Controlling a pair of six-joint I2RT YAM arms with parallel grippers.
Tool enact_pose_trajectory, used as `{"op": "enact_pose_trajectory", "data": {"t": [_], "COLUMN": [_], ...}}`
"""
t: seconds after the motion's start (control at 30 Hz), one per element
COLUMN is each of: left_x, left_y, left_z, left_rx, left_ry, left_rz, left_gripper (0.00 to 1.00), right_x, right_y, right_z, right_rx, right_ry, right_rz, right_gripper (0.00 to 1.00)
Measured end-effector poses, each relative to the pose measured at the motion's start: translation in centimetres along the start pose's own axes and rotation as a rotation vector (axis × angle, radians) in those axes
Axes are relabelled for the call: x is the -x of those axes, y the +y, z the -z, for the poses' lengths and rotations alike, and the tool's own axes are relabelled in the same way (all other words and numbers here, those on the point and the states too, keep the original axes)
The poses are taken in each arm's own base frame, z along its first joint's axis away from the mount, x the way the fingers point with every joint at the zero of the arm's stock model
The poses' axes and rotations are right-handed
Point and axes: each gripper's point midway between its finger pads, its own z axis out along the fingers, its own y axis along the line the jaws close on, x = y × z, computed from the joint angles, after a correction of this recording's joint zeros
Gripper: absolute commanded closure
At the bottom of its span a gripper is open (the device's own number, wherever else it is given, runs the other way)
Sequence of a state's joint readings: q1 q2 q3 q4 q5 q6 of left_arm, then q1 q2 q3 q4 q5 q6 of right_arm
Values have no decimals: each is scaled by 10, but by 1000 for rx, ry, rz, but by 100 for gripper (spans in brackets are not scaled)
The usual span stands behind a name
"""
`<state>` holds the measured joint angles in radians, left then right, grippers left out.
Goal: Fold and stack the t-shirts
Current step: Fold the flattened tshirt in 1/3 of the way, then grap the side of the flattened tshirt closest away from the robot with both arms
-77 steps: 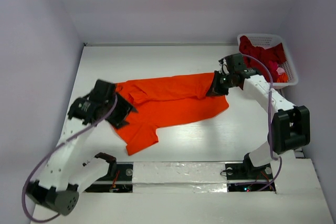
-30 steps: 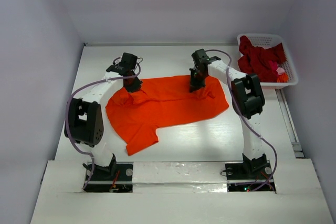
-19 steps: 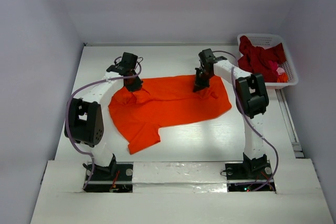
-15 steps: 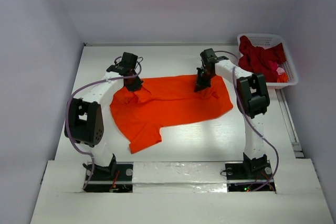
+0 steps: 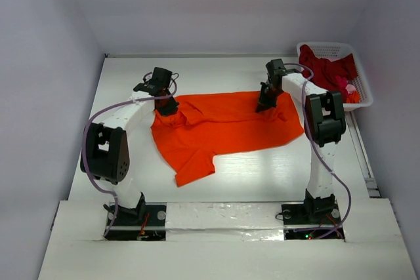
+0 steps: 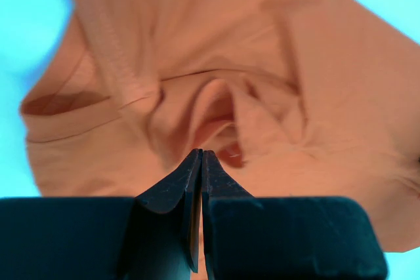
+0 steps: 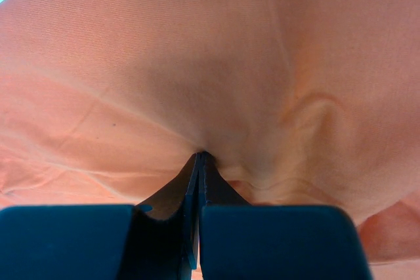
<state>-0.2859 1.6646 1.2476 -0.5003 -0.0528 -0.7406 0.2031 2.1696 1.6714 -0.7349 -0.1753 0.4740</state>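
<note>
One white basket [image 5: 328,46] with little holes in its walls sat at the far right of the surface [image 5: 197,73]. Dark red t-shirts [image 5: 325,70] with a bit of pink were heaped inside it. The orange t-shirt [image 5: 226,129] lay on the surface, soft and wrinkly. The left gripper [image 5: 165,108] was shut above it, empty, and the right gripper [image 5: 265,105] pinched a bunch of its cloth, jaws pressed tight.

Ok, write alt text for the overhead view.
The right gripper pinches an orange-red t-shirt near its far edge, shut on the cloth as it lies on a white table, with the left gripper shut and empty above the shirt. A white basket of dark red shirts sits at the far right.
</note>
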Motion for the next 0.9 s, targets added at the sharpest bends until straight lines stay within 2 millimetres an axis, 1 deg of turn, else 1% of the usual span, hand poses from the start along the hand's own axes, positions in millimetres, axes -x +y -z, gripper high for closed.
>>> {"op": "enact_pose_trajectory", "data": {"t": [0.1,0.2,0.3,0.37,0.43,0.53,0.63,0.67,0.7,0.73,0.77,0.8,0.83,0.87,0.9], "left_x": [-7,-15,-25,-32,-38,-42,-46,-47,-50,-54,-59,-66,-74,-84,-95], "left_y": [7,14,22,29,36,43,50,52,55,56,58,60,63,67,72], "left_z": [-3,-1,8,20,35,59,80,86,92,97,101,105,107,108,108], "left_rx": [13,18,6,-8,-24,-56,-74,-77,-83,-93,-107,-123,-132,-143,-147], "left_ry": [14,25,33,32,25,3,-12,-14,-11,-2,9,26,46,72,100], "left_rz": [-2,-3,-3,-3,-7,-24,-50,-60,-68,-76,-81,-84,-90,-89,-92], "left_gripper": [100,100,100,100,100,100,95,91,84,80,76,68,64,61,54], "right_x": [4,7,8,8,8,8,7,8,8,8,8,9,9,11,13], "right_y": [-8,-14,-16,-17,-17,-17,-17,-18,-17,-17,-17,-16,-15,-14,-11], "right_z": [2,3,4,4,4,4,5,5,5,6,6,8,11,14,19], "right_rx": [-8,-12,-16,-17,-18,-18,-19,-19,-17,-15,-9,-3,7,12,22], "right_ry": [-6,-8,-9,-8,-7,-8,-5,-5,-4,-3,-3,-5,-8,-15,-23], "right_rz": [-13,-24,-29,-30,-29,-29,-28,-29,-28,-28,-29,-28,-22,-20,-21], "right_gripper": [100,100,100,100,100,100,100,96,88,80,67,62,57,46,45]}}
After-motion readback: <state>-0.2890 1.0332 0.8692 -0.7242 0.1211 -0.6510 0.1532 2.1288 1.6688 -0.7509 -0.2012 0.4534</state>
